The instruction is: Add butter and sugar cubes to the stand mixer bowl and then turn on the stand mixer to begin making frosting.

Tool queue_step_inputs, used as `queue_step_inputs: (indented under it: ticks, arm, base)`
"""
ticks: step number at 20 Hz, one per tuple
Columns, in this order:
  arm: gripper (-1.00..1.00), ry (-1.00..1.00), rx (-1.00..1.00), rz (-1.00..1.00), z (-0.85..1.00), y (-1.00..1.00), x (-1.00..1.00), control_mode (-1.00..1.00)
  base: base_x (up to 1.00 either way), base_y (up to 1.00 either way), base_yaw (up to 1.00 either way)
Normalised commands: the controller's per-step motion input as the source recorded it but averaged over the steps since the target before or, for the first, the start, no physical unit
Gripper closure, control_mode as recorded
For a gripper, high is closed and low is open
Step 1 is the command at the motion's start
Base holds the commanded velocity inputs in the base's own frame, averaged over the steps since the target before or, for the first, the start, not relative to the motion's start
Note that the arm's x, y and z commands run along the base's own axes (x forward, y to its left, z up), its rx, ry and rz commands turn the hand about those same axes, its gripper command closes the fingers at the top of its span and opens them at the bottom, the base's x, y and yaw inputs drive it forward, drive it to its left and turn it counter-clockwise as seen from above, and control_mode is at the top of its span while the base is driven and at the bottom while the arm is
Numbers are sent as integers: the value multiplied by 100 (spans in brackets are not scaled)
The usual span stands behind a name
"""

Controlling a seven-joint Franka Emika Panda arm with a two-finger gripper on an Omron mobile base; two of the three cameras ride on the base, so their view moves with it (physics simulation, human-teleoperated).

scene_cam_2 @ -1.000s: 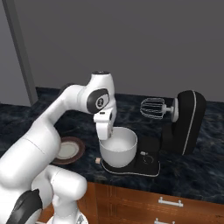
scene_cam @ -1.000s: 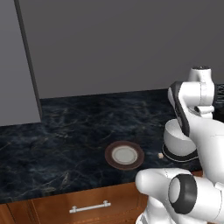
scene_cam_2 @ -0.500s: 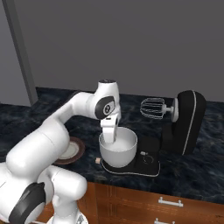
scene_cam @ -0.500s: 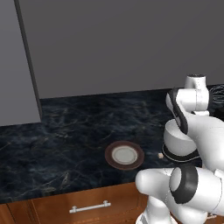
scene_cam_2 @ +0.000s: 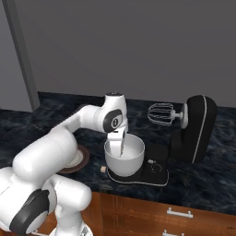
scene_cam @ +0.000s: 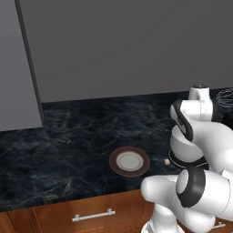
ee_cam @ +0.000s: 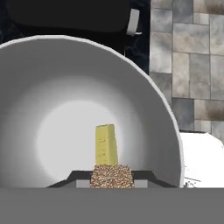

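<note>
Pincer: the pincer (scene_cam_2: 120, 148) hangs inside the stand mixer bowl (scene_cam_2: 131, 162), closed on one sugar cube (ee_cam: 111, 176) that sits between its tips.
Butter: the butter (ee_cam: 106, 145) lies on the bottom of the bowl, just past the held cube in the hand view.
Second sugar cube: a small beige cube (scene_cam_2: 103, 169) rests on the dark marble desk (scene_cam: 68, 145), just beside the bowl and near the brown-rimmed plate (scene_cam: 129, 161).
Stand mixer: the black stand mixer (scene_cam_2: 193, 131) has its head tilted back, and the wire whisk (scene_cam_2: 160, 113) is above the bowl and apart from it.
</note>
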Motion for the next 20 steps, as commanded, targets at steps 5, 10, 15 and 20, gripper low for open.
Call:
queue_step_inputs:
  ticks: [5, 10, 15, 20]
  arm:
    - [-100, 1, 0, 0, -32, 0, -1, -100]
    - [-100, 0, 0, 0, -2, 0, -12, -100]
    - [-100, -5, 1, -2, 16, -1, -42, -100]
    - [-100, -11, 0, -1, 57, 8, -36, -100]
  base:
    - [0, 0, 0]
    - [0, 0, 0]
    - [0, 0, 0]
    - [0, 0, 0]
